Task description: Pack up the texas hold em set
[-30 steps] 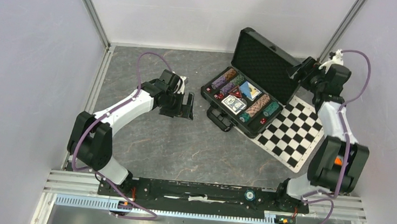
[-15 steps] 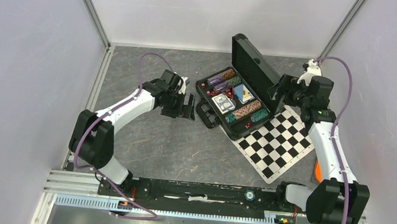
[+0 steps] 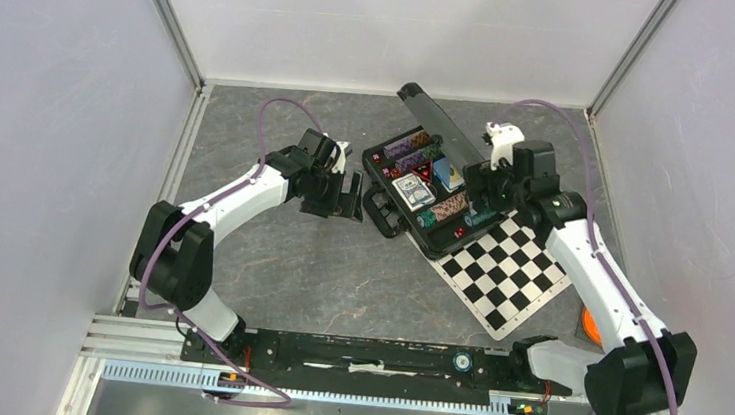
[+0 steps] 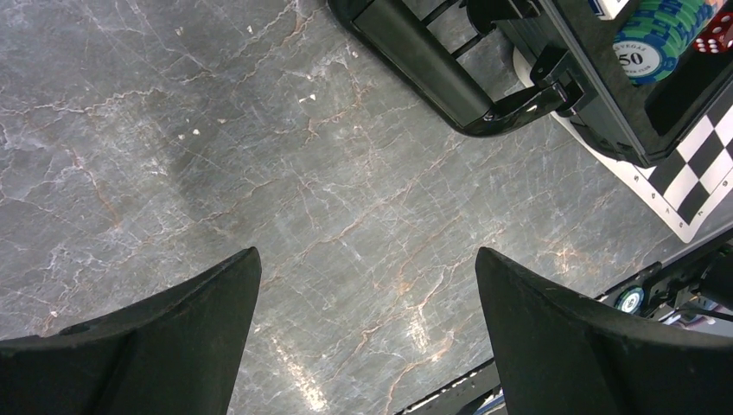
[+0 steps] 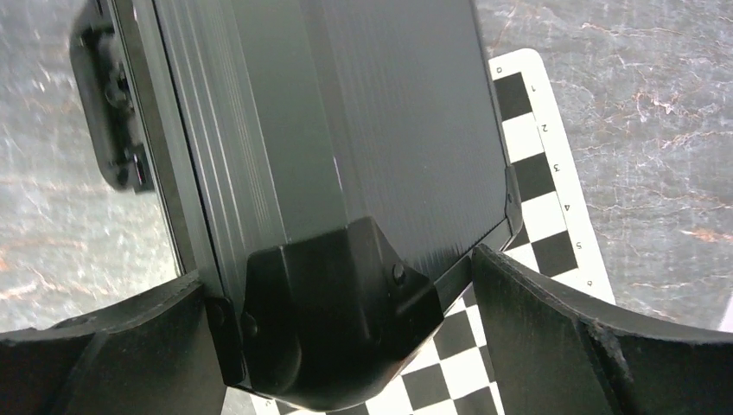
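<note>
The black case [image 3: 378, 183] of the texas hold em set lies on the table with chips [image 3: 451, 206], a card deck [image 3: 411, 190] and red dice [image 3: 460, 233] in its foam. Its lid [image 3: 431, 123] leans forward over the base, partly shut. My right gripper [image 3: 483, 190] is open and straddles the lid's outer corner [image 5: 337, 320]; the left finger touches it, the right finger stands clear. My left gripper [image 3: 349, 198] hangs open over bare table beside the case handle [image 4: 423, 65], nothing between its fingers [image 4: 207, 320]. A teal chip stack [image 4: 648, 52] shows in the left wrist view.
The checkered mat [image 3: 504, 270] lies under and to the right of the case. An orange toy [image 3: 591, 322] peeks out behind my right arm. Walls close in the table on three sides. A latch [image 5: 108, 112] sits on the lid's edge.
My right arm has swung left and pushed the lid from upright down over the base. Case and mat have slid left. The left arm has stayed put.
</note>
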### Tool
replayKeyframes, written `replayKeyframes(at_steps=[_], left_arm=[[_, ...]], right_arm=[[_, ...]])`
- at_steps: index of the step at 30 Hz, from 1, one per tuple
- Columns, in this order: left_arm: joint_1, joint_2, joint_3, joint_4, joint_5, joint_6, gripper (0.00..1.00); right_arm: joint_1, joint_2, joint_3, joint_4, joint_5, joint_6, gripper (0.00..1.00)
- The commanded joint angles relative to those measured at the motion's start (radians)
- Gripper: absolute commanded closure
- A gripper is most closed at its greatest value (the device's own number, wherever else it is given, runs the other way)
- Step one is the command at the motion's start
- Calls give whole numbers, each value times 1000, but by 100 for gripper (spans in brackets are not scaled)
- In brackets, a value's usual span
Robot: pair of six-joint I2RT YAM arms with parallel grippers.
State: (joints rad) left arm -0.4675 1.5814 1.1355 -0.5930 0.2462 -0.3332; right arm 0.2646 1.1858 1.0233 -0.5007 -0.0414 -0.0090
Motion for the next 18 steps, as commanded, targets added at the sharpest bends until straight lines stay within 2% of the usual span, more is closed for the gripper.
replayKeyframes(at_steps=[1, 4, 10, 12, 16, 18], left_arm=[[4, 3, -10, 49, 31, -45, 0], [4, 7, -10, 48, 27, -48, 0], [3, 8, -6, 48, 27, -56, 0], [2, 6, -9, 45, 27, -54, 0], [3, 6, -4, 25, 23, -39, 0], [3, 5, -1, 18, 23, -28, 0]], right_arm=[[77, 152, 70, -389, 24, -56, 2], [134, 226, 110, -494, 3, -81, 2], [159, 248, 77, -504, -195, -59, 2], [159, 262, 92, -495, -258, -14, 2], [168, 252, 83, -393, -502, 113, 2], [167, 237, 84, -339, -516, 156, 2]])
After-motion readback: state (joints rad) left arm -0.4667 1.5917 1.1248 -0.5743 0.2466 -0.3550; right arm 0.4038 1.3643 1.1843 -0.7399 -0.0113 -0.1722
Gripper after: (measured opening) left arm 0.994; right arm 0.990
